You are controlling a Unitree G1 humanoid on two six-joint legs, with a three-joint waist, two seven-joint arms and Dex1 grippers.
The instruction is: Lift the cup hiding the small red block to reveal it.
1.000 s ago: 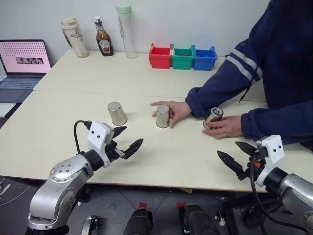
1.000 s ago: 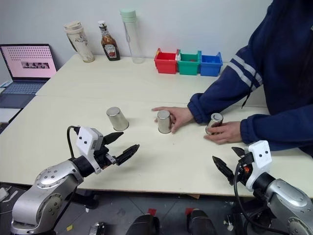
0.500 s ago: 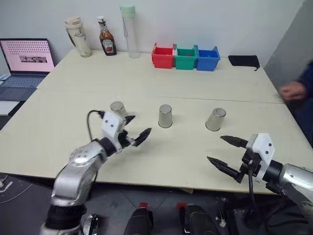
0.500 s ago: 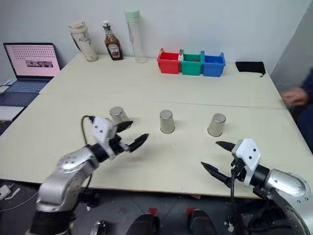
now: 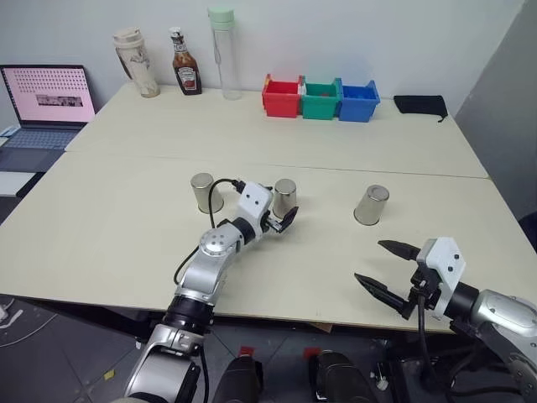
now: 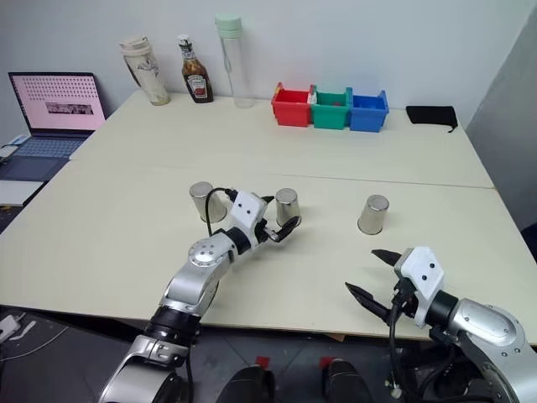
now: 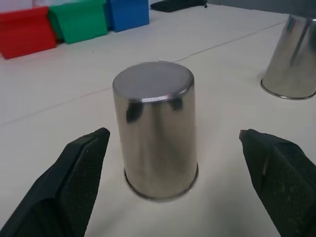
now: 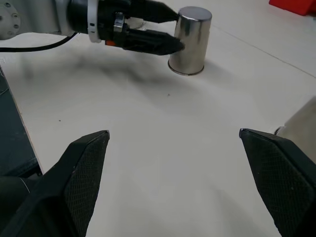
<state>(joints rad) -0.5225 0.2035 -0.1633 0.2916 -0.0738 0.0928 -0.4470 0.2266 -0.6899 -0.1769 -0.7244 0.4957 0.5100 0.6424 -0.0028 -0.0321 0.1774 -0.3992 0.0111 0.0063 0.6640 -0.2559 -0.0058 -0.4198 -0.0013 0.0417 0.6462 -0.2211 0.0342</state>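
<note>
The upright middle cup is framed dead ahead between the spread fingers of the nearer left gripper, untouched.

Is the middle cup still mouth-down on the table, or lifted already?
Mouth-down and not lifted. The middle cup has its closed base up and its rim flat on the table, with the open left gripper on either side, not touching.

No legible text, sauce bottle label and laptop screen (both too small)
</note>
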